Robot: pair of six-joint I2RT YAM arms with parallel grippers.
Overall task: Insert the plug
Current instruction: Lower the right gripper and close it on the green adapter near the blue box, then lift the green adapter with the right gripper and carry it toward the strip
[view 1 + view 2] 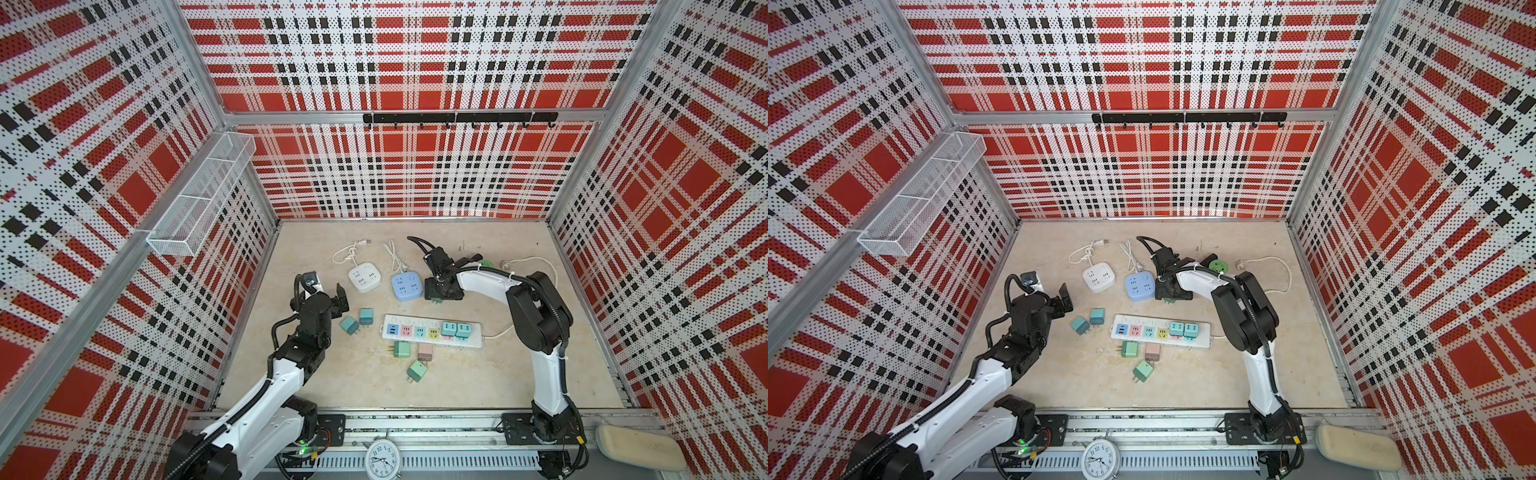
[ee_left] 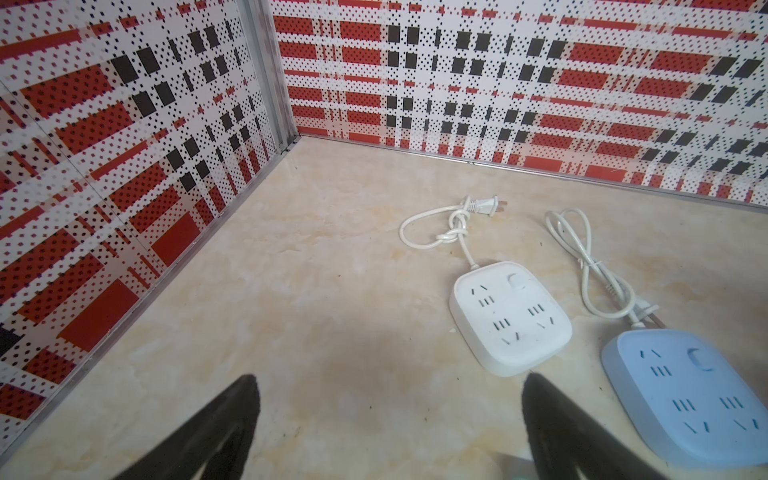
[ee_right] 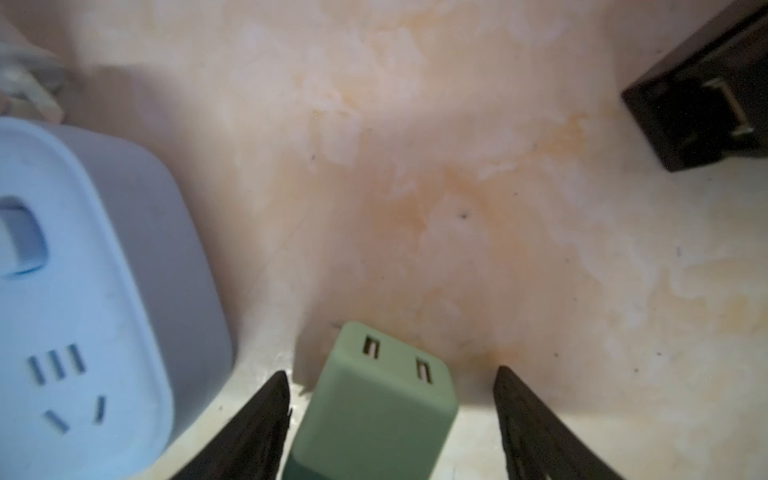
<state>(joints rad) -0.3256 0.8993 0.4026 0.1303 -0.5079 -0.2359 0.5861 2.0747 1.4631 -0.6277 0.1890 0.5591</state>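
While right pincer (image 3: 391, 370) straddles a boxy matte-green plug (image 3: 374, 415) ungripped, left pincer (image 2: 390, 375) gaping, empty

The left arm (image 1: 282, 374) is hovering left of the power strip (image 1: 432, 342), left gripper (image 1: 340, 300) gaping wide. The right arm (image 1: 544, 365) is reaching beyond that strip, right gripper (image 3: 390, 374) pointing down, jaws standing apart.

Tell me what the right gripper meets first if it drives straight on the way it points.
The green plug sits between the right gripper's open fingers, with gaps on both sides. Going on, the fingertips would probably slide past it and meet the table first. Depth is unclear.
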